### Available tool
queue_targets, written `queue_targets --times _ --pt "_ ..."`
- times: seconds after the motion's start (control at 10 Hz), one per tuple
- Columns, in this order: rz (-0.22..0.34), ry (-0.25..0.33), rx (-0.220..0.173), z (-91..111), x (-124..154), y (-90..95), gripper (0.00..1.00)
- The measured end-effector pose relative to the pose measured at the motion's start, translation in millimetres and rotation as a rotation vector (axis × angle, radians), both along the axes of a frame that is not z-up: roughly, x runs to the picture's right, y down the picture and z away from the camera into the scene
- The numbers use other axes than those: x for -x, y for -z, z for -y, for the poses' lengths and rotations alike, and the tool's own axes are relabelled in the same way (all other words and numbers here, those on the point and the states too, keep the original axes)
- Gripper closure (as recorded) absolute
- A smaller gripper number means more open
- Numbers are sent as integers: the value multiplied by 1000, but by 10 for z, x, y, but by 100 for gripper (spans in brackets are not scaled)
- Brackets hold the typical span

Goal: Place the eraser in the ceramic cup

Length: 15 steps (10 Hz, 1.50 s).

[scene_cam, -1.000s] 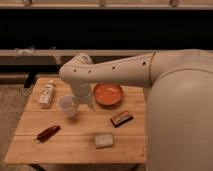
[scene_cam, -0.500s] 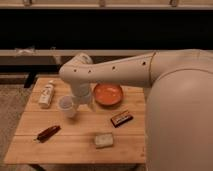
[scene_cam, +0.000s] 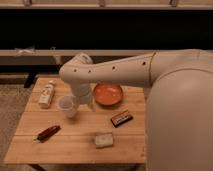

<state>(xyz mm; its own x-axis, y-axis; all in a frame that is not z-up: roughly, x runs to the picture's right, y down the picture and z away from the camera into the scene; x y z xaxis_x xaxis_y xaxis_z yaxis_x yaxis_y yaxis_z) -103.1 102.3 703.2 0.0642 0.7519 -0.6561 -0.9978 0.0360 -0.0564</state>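
The eraser (scene_cam: pixel 121 118), a small dark flat block with lighter edges, lies on the wooden table (scene_cam: pixel 75 147) right of centre, below the bowl. The ceramic cup (scene_cam: pixel 68 106), small, whitish and upright, stands left of centre. My white arm reaches in from the right, bends above the table and points down between the cup and the bowl. My gripper (scene_cam: pixel 84 100) is at the lower end of that arm, just right of the cup and well left of the eraser. It is mostly hidden by the arm.
A shallow orange bowl (scene_cam: pixel 108 93) sits behind the eraser. A white bottle (scene_cam: pixel 47 93) lies at the back left. A reddish-brown stick (scene_cam: pixel 48 132) lies at the front left and a pale beige block (scene_cam: pixel 104 140) at the front centre. My large arm body fills the right side.
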Motion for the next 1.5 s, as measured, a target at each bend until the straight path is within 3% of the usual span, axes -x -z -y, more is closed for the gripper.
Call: queue_targets --times 0.5,0.8,0.9,1.0,1.2,1.5 --pt "-9 -5 3 1 -3 -12 35" --pt "-86 -56 -1 136 -186 -293 35" --pt "-114 -84 0 216 -295 -429 35" --pt "-163 -129 -7 346 -533 -637 35" --pt "-250 -223 -11 454 -975 -887 35" --pt "-357 -366 -12 339 -1629 -1109 35"
